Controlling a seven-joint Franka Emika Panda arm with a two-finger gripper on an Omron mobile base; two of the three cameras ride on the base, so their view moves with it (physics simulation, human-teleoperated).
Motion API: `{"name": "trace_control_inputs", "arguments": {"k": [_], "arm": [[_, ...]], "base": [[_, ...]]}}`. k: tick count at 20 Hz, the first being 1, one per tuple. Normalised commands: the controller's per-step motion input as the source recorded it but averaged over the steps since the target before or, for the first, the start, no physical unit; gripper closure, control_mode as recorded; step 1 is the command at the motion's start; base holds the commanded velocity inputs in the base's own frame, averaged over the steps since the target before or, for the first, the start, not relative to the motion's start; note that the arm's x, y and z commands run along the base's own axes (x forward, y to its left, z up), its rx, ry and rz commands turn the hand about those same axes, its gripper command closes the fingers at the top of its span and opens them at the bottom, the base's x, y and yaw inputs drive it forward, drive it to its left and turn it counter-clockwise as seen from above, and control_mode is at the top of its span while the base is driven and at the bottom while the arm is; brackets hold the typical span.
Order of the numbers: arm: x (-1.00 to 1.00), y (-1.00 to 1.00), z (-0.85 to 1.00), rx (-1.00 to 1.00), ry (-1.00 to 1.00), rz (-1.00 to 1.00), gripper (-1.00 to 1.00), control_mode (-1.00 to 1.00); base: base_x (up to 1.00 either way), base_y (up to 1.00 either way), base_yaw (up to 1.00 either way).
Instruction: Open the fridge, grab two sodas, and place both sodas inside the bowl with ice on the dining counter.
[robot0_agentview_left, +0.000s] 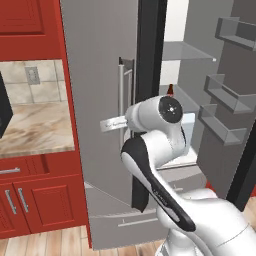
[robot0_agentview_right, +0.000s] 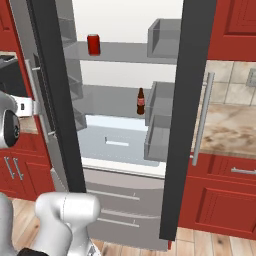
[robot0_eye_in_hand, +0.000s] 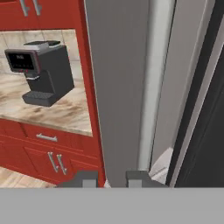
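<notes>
- You are looking at the tall silver-grey French-door fridge (robot0_agentview_right: 125, 150) with both doors swung open, so the opening step is looking done or very nearly so; its white interior and grey shelves are showing in both base views.
- One small red cylindrical soda can with a silvery top (robot0_agentview_right: 93, 44) is standing upright on the upper grey shelf, towards the left of the compartment. You are not seeing a second red can anywhere in these views.
- A dark brown bottle with a red label (robot0_agentview_right: 141, 102) is standing on the lower shelf, just beside the grey door bins (robot0_agentview_right: 159, 122); it is one of the sodas.
- Your end effector (robot0_eye_in_hand: 111, 177) is sitting at the left door, by its vertical bar handle (robot0_eye_in_hand: 155, 83), fingers drawn narrow; they are looking empty, and whether they are pinching the bar I cannot tell.
- Neither soda is being carried, and the bowl and dining surface are lying outside these views: both grabs and both placements are remaining.
- Farther out, a dark grey coffee machine (robot0_eye_in_hand: 43, 72) is resting on the marbled countertop (robot0_eye_in_hand: 52, 111) over red cabinets (robot0_eye_in_hand: 39, 148).
</notes>
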Motion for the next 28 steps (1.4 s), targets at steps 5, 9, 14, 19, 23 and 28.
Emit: {"name": "trace_control_inputs", "arguments": {"k": [5,9,14,19,23,28], "arm": [[-0.64,-0.25,0.23,0.00,0.00,0.01,-1.00,-1.00],[-0.48,-0.93,0.26,0.06,0.02,-0.01,-1.00,-1.00],[-0.13,-1.00,0.08,0.18,0.05,-0.06,-1.00,-1.00],[0.06,-0.99,0.03,0.24,0.05,-0.10,-1.00,-1.00],[0.31,-0.76,0.00,0.26,0.08,-0.11,-1.00,-1.00],[0.63,-0.47,0.03,0.25,0.09,-0.04,-1.00,-1.00]], "base": [[0.00,0.00,0.00],[0.00,0.00,0.00],[0.00,0.00,0.00],[0.00,0.00,0.00],[0.00,0.00,0.00],[0.00,0.00,0.00]]}}
